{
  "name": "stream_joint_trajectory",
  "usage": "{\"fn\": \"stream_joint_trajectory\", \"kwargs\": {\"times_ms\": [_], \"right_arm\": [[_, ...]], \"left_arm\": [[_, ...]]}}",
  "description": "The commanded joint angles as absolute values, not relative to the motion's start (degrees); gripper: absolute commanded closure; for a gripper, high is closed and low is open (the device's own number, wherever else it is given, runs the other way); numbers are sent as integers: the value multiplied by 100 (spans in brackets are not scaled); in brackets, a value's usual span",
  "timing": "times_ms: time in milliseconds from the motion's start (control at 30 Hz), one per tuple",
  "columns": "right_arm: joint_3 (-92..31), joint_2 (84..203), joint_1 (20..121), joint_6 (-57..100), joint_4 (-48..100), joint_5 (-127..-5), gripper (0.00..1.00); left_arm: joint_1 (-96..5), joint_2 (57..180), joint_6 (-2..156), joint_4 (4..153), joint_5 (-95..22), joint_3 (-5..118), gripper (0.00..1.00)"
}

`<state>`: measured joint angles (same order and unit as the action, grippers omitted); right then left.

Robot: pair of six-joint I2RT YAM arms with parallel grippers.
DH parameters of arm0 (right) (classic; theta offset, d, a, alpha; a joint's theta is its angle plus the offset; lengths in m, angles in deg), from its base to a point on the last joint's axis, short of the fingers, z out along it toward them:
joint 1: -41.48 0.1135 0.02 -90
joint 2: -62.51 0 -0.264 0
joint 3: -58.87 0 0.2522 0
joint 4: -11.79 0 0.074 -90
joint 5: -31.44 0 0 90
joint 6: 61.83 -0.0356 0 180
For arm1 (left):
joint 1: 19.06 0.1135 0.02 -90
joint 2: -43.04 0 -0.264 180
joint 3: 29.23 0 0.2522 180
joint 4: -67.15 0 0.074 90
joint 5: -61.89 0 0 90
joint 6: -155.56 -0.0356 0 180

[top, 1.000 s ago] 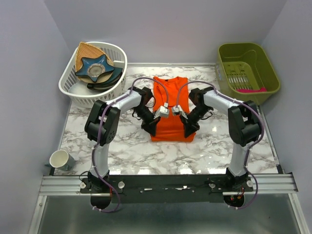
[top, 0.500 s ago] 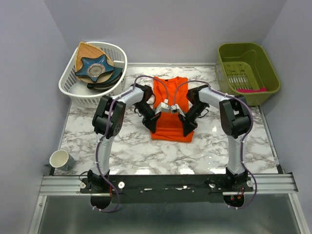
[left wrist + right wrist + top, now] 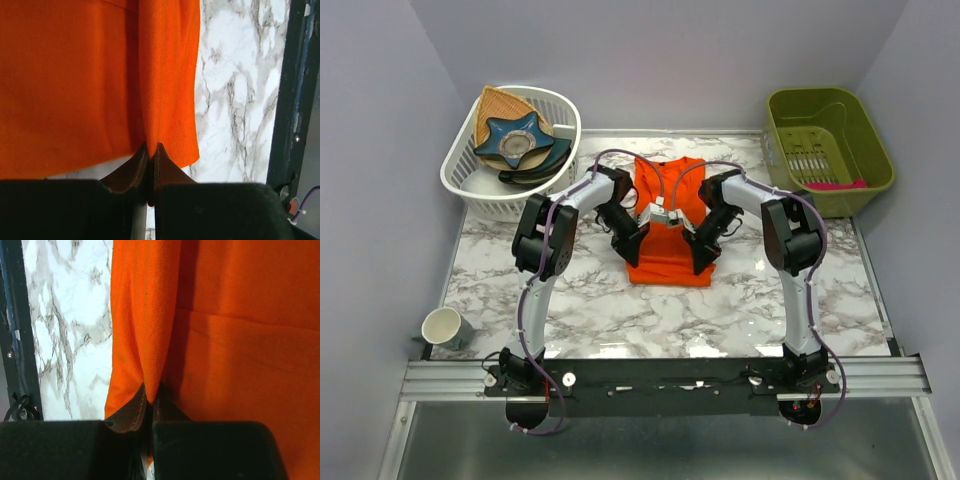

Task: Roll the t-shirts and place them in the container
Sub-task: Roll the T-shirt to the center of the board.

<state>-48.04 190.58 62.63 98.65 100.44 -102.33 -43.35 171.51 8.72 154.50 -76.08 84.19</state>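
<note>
Both arms have moved a bit toward the far edge of the counter, and the near end of the orange t-shirt has come along with them, so the shirt looks shorter than before. It lies in the middle of the counter, nearer the far edge, with its neck end pointing to the far edge. The left end effector is at the shirt's left side and the right end effector is at its right side. In the wrist views, each one has its two fingers almost together, pinching a fold of the orange cloth. A white basket sits at the far left corner, a green bin at the far right, and a cup at the near left.
</note>
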Motion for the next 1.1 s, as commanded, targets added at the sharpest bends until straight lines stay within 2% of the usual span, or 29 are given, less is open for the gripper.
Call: {"fn": "stream_joint_trajectory", "kwargs": {"times_ms": [0,100,133,233,367,533,700,867,1067], "right_arm": [[-5026,19320,6090,9822,10650,-9741,95],[-5192,19408,6090,9638,10641,-9679,94],[-5254,19478,6090,9559,10685,-9653,94],[-5429,19645,6090,9392,10790,-9635,94],[-5728,19865,6090,9286,11010,-9635,94],[-5939,20049,6090,9102,11159,-9600,94],[-6212,20243,6090,8820,11248,-9556,95],[-6089,20155,6090,8767,11116,-9530,95],[-6177,20243,6082,8767,11203,-9547,96]], "left_arm": [[-4173,17102,1341,15247,-6951,8394,82],[-4156,16856,1914,14571,-6653,8218,73],[-4138,16733,2272,14412,-6582,8131,65],[-4085,16066,2547,13858,-6397,7587,59],[-4129,14827,2723,12746,-6309,6096,53],[-4830,13052,2619,10995,-5696,4354,46],[-5781,11795,1995,8149,-4781,2174,40],[-6702,11607,1432,5444,-3763,662,37],[-7354,12441,1301,4315,-2847,563,37]]}}
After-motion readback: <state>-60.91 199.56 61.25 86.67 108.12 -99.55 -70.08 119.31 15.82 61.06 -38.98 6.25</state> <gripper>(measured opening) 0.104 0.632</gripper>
